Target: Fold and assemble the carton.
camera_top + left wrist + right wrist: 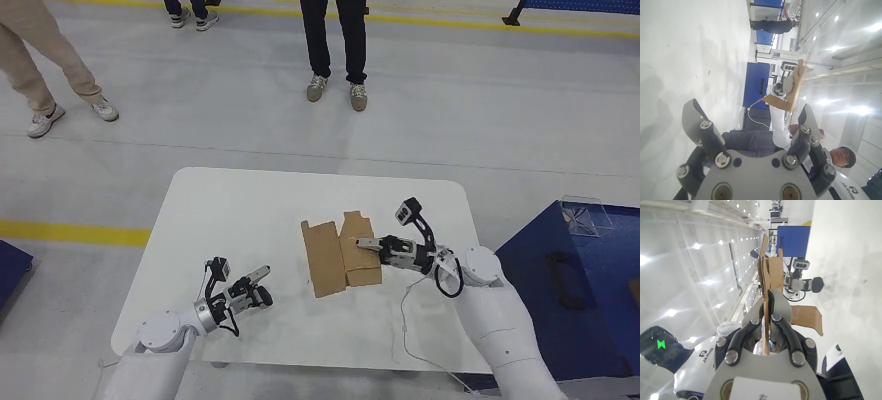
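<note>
A flat brown carton is held tilted above the middle of the white table. My right gripper is shut on the carton's right edge. In the right wrist view the cardboard runs edge-on between the fingers, with one flap hanging toward the table. My left gripper stands open near the table's front left, apart from the carton, with nothing between its fingers. The left wrist view shows the carton farther off, with the right arm behind it.
A blue cabinet stands close to the table's right side. People stand on the floor beyond the far edge. A white cable hangs by the right arm. Bare table surface lies to the left and behind the carton.
</note>
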{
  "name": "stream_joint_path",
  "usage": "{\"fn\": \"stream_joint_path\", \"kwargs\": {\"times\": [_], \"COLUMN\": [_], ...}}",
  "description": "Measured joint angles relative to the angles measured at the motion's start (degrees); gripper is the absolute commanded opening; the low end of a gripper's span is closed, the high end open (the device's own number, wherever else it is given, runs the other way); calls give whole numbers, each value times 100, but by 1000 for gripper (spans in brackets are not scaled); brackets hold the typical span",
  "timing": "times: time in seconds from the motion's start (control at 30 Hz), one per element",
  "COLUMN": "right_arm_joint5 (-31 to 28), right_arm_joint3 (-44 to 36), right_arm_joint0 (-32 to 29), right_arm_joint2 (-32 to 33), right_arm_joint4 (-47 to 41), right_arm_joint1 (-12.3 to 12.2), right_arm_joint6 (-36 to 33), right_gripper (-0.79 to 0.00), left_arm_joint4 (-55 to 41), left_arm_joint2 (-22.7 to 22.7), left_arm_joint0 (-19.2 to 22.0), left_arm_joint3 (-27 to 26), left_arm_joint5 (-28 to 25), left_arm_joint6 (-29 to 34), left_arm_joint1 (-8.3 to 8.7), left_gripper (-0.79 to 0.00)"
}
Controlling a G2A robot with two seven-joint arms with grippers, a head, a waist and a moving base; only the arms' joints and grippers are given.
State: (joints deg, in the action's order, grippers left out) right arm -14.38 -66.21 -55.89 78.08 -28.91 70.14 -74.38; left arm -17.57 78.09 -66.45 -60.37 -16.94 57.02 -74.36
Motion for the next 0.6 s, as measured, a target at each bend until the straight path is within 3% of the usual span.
{"fn": "stream_joint_path", "kwargs": {"times": [0.2, 0.3, 0.43, 0.6], "right_arm_joint5": [-296, -458, -427, -365], "right_arm_joint3": [-3040, -4075, -4716, -4766], "right_arm_joint0": [-1555, -2157, -2585, -2722], "right_arm_joint2": [865, 1057, 1042, 910], "right_arm_joint4": [-176, -54, 70, 184], "right_arm_joint1": [-144, -159, -160, -151], "right_arm_joint6": [738, 1176, 1613, 1911], "right_gripper": [-785, -785, -785, -785], "left_arm_joint4": [0, 0, 0, 0], "left_arm_joint2": [0, 0, 0, 0], "left_arm_joint0": [0, 0, 0, 0], "left_arm_joint3": [0, 0, 0, 0], "left_arm_joint5": [0, 0, 0, 0], "left_arm_joint6": [0, 0, 0, 0], "left_arm_joint1": [0, 0, 0, 0], "left_gripper": [0, 0, 0, 0]}}
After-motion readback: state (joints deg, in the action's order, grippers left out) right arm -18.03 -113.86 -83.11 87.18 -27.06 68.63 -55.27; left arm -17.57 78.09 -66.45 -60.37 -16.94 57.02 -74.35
